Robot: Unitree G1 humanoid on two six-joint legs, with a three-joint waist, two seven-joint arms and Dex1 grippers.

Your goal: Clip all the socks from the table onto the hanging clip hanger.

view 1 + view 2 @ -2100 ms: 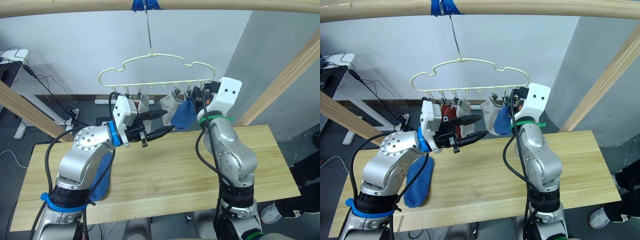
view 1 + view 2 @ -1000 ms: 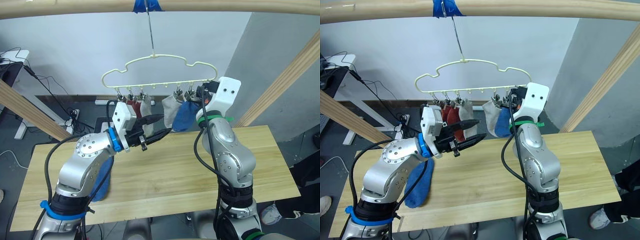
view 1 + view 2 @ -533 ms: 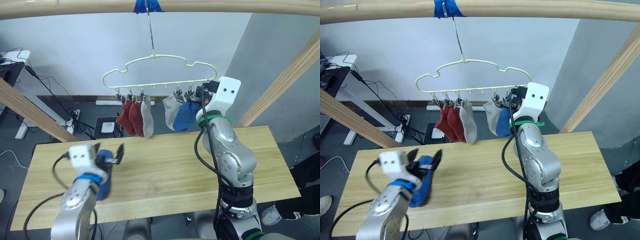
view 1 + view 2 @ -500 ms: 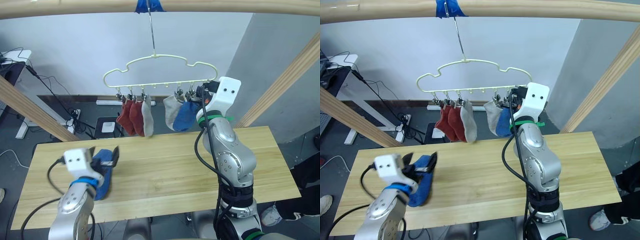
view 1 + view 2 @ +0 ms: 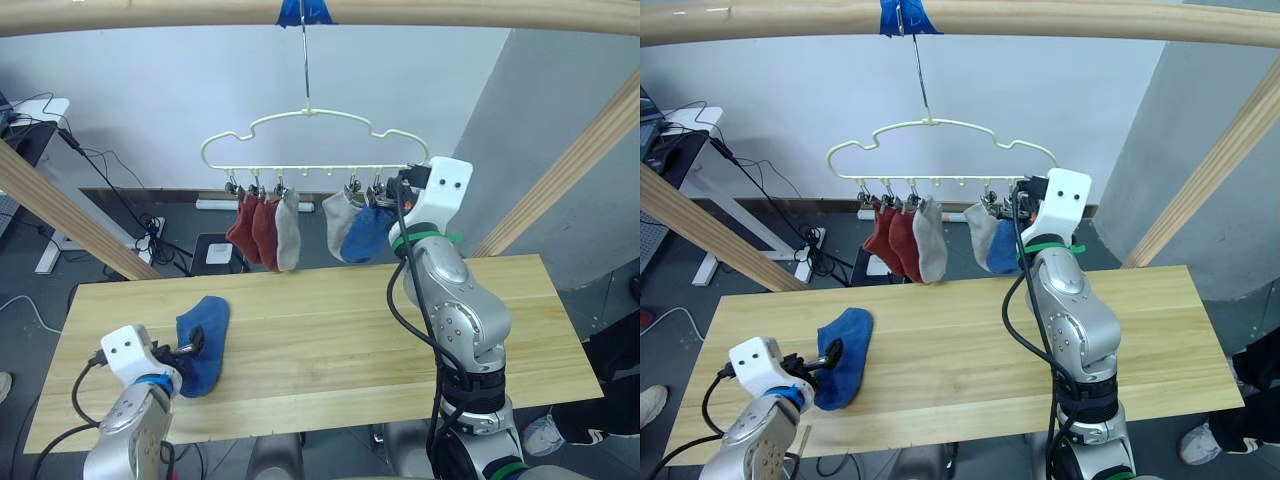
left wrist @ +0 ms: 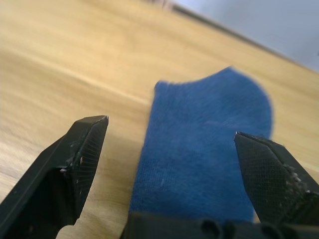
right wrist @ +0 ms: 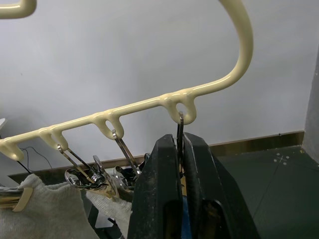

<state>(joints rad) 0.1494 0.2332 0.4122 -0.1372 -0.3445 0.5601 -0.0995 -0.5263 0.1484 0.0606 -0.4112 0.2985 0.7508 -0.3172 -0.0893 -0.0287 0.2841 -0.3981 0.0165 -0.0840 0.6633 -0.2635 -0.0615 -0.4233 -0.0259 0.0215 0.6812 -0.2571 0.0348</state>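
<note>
One blue sock (image 5: 204, 342) is left lying flat on the worktop (image 5: 330, 340), near its left end and toward the back edge. The left gripper (image 6: 169, 149) is held low over the worktop at that sock's near end. Its jaws are spread wide, one on each side of the sock, and nothing is gripped between them.

The clip hanger (image 5: 310, 135) is hung by its thin hook from a wooden crossbar (image 5: 420, 12) wrapped with blue tape (image 5: 305, 10). Five socks are clipped along its bottom rail. Two red socks (image 5: 252, 228) and a grey sock (image 5: 288, 232) are bunched close together under the left part of the rail. A second grey sock (image 5: 340, 220) and a second blue sock (image 5: 366, 234) are hung under the right part, touching each other.

The right gripper (image 7: 180, 149) is raised up to the right end of the hanger. Its jaws are pressed together on the thin metal clip (image 7: 179, 130) that is hung from the last loop of the rail. In the right wrist view, the neighbouring clips are seen just beside it, with grey sock cloth held in them.
</note>
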